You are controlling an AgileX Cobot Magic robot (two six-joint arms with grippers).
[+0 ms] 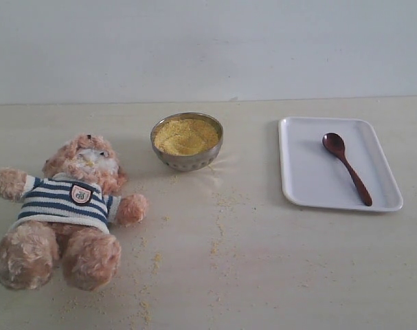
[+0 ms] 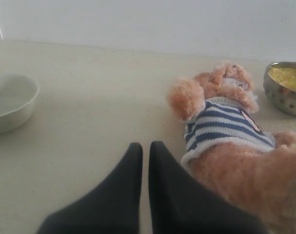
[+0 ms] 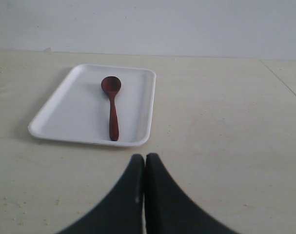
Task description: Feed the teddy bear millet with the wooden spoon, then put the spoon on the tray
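The tan plush teddy bear (image 1: 65,203) is lying on the tabletop (image 1: 277,275) near a steel bowl (image 1: 187,162) of yellow millet (image 1: 186,135), with the dark wooden spoon (image 1: 346,167) resting on the flat white tray (image 1: 308,172). The black left fingers (image 2: 132,163) are hovering closed and empty by the bear. The right fingers (image 3: 157,175), also closed and empty, are facing the tray; feeding is looking either finished or unstarted.

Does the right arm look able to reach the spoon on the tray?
Probably yes: the wooden spoon lies alone on the tray, only table between it and the right tool, whose shut jaws must open first.
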